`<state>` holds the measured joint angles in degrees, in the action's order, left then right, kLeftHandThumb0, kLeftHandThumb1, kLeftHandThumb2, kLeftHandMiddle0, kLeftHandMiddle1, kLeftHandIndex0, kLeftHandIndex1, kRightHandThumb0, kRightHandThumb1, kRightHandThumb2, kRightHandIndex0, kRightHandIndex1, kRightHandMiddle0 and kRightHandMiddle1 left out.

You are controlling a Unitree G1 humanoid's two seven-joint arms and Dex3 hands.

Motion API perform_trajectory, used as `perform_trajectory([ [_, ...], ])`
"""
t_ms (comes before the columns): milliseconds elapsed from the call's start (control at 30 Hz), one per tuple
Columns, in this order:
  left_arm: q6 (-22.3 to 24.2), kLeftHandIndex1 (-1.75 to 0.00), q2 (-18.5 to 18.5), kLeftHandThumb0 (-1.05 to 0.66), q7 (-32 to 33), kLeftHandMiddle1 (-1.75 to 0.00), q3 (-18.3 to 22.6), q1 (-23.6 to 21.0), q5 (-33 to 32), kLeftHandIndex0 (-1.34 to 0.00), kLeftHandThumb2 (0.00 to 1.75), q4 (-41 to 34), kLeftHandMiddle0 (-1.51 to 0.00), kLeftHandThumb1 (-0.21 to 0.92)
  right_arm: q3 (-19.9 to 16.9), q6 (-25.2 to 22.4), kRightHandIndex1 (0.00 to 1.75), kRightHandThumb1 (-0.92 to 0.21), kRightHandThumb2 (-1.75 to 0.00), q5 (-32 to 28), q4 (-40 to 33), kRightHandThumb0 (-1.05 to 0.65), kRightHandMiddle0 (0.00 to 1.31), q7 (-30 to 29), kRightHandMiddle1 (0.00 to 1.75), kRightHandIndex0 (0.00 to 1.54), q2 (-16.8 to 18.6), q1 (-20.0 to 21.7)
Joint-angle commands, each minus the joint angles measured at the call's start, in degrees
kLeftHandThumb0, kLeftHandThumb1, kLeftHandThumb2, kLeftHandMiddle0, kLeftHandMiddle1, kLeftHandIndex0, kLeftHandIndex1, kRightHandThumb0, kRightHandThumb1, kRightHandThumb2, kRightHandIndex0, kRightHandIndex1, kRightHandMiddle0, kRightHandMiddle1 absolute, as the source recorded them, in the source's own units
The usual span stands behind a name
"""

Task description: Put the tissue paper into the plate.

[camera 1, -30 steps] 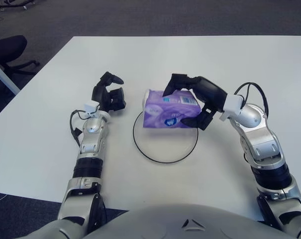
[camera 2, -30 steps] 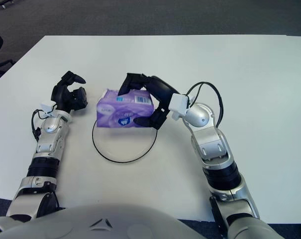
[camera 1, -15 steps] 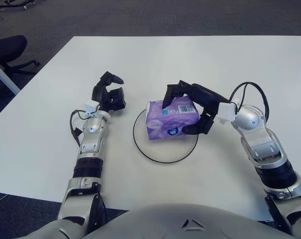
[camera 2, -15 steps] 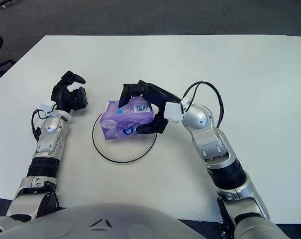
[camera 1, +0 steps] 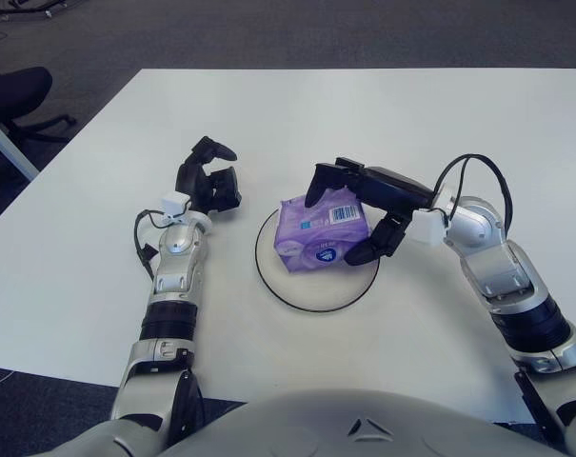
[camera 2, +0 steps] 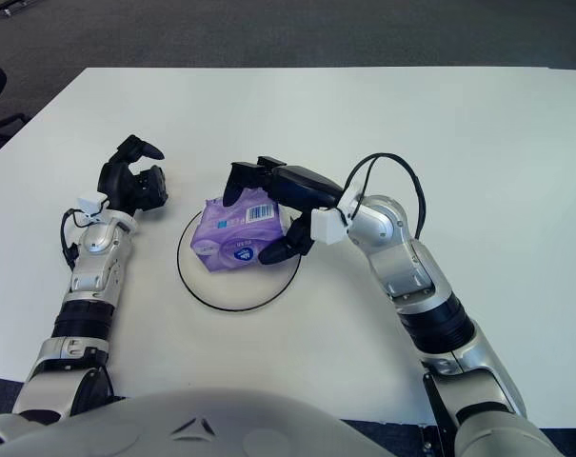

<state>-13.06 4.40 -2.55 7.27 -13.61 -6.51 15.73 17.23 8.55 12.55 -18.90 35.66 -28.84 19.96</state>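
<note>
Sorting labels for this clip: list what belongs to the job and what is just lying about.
Job: tissue pack, lying in the plate; right hand, fingers around the pack.

Not in use: left hand, left of the plate; office chair beyond the table.

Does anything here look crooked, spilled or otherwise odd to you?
Nothing is spilled or damaged. The purple tissue pack sits askew inside the plate, toward its far edge. The right hand is around it, fingers arched over the top. The left hand shows left of the plate, holding nothing.
</note>
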Motion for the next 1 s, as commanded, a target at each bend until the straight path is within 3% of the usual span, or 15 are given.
perform_trajectory([
  [0,-0.1,-1.75,-4.6,-0.48,0.9,-1.75,-1.0,10.0,-0.1,-0.62,1.33,5.5,-1.33,0.31,-0.2,5.3,0.32,-0.63,-0.64,1.3,2.6,-0.88,0.0,0.3,0.73,0.0,-1.6,2.2],
  [167,0.1,-1.75,-4.7,-0.48,1.1,-1.75,-1.1,10.1,-0.1,-0.62,1.33,5.2,-1.34,0.31,-0.8,6.7,0.07,-0.72,-0.53,-1.3,3.9,-0.95,0.0,1.8,0.52,0.0,-1.9,2.4],
  [267,0.0,-1.75,-4.6,-0.48,1.0,-1.75,-1.2,10.2,0.0,-0.62,1.33,5.1,-1.34,0.31,-1.2,5.4,0.02,-0.74,-0.48,-3.2,3.9,-0.99,0.0,2.9,0.45,0.0,-1.8,2.4],
  [567,-0.4,-1.75,-4.6,-0.48,0.9,-1.75,-1.4,10.1,0.0,-0.62,1.33,5.4,-1.34,0.31,-3.0,4.2,0.0,-0.76,-0.41,-5.7,4.3,-1.02,0.0,5.5,0.31,0.0,-3.1,4.1],
  [967,-0.5,-1.75,-4.3,-0.48,0.8,-1.75,-1.5,10.0,-0.1,-0.62,1.32,5.6,-1.34,0.31,-9.7,3.8,0.0,-0.79,-0.37,-9.0,4.2,-1.05,0.0,9.8,0.17,0.0,-10.0,4.5],
])
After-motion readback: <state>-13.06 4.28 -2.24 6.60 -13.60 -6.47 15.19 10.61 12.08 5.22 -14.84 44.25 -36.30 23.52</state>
